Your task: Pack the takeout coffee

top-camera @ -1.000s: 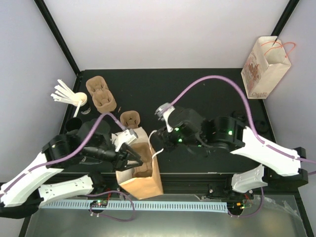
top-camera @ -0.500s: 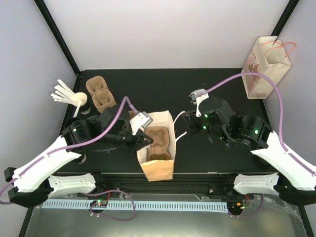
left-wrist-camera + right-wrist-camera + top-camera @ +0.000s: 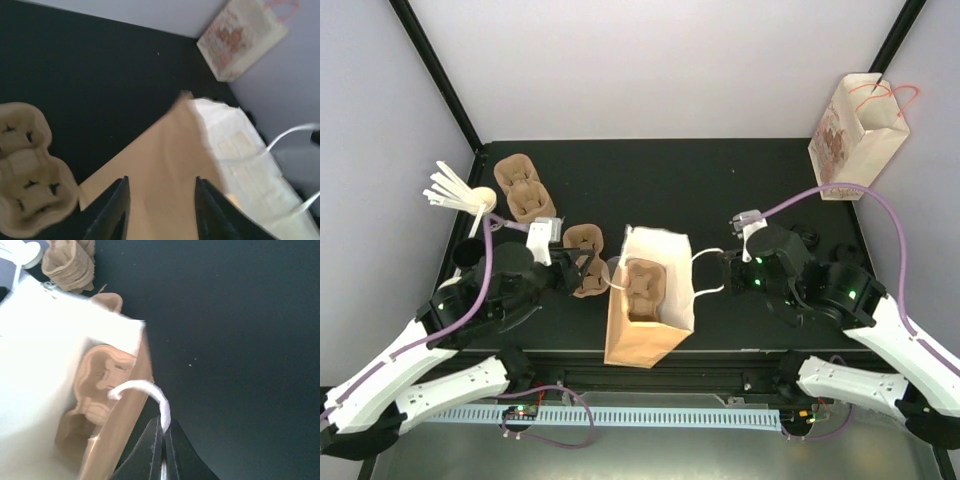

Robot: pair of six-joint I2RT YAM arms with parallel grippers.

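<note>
The tall brown paper bag (image 3: pixel 645 335) stands open at the table's front middle, with a pulp cup carrier (image 3: pixel 642 285) inside it. My right gripper (image 3: pixel 725 283) is shut on the bag's white handle (image 3: pixel 150 390), just right of the bag (image 3: pixel 120 430); the carrier (image 3: pixel 102 375) shows through the opening. My left gripper (image 3: pixel 595 272) is open just left of the bag, its jaws apart in front of the bag's side (image 3: pixel 165 150) and holding nothing. The takeout coffee, a small cream cup (image 3: pixel 480 200), stands at the far left.
White stirrers (image 3: pixel 445 185) fan out beside the cup. A stack of pulp carriers (image 3: pixel 525 190) sits at the back left and one more carrier (image 3: pixel 583 245) lies under my left gripper. A patterned gift bag (image 3: pixel 855 135) stands at the back right corner.
My left gripper has drawn back leftward out of the bag, leaving the carrier inside. The bag has shifted right and stands straighter, pulled by my right gripper on its handle.
</note>
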